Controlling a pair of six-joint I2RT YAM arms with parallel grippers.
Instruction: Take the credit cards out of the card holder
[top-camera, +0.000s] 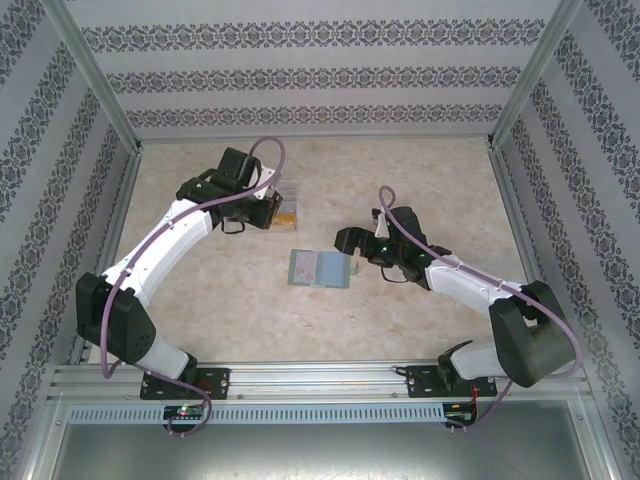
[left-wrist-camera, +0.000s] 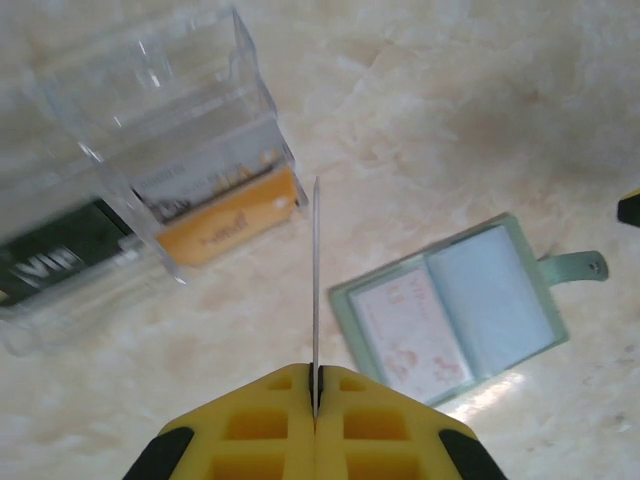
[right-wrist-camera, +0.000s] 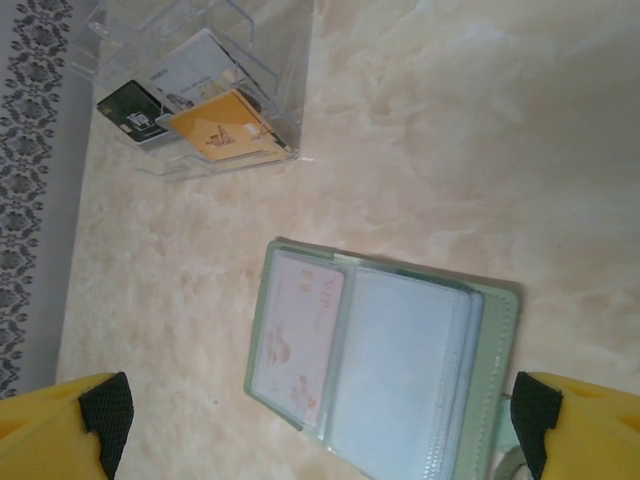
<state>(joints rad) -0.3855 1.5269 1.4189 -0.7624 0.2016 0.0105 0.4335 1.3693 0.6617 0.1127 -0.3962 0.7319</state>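
Card holder (top-camera: 320, 268) lies open & flat mid-table, pockets up, roughly between the two arms. You've got a pinkish card (right-wrist-camera: 295, 345) in the half nearer the clear tray (left-wrist-camera: 150, 130). The other half reads pale blue, contents can't be told. Its tab (left-wrist-camera: 580, 268) sticks out on the side away from the tray.

R gripper (right-wrist-camera: 315, 425) is released, jaws spread wide. In the R wrist view the holder lies between its fingers; contact can't be told. L gripper (left-wrist-camera: 316, 385) is clenched on a thin card (left-wrist-camera: 315, 290), edge-on & upright, colour unclear, near the tray & apart from the holder. In the tray: orange card (left-wrist-camera: 230, 225), black card (left-wrist-camera: 50, 260), whitish card (right-wrist-camera: 195, 65), overlapping.

Surface: table (top-camera: 440, 190), beige marbled w/ soft glare. Walls (top-camera: 320, 70) on three sides, striped floral paper, w/ metal posts (top-camera: 95, 75) at the corners & a rail (top-camera: 320, 378) along the near edge.

Top cam gives you both arms & the whole layout, w/ the holder just a small pale patch. Wrist cams give you pocket & card detail. L wrist cam catches a yellow tip of the R gripper at its frame edge.

Room: broad bare tabletop between holder & near rail, more toward the far wall & R wall. Tray sits well inside the L wall.
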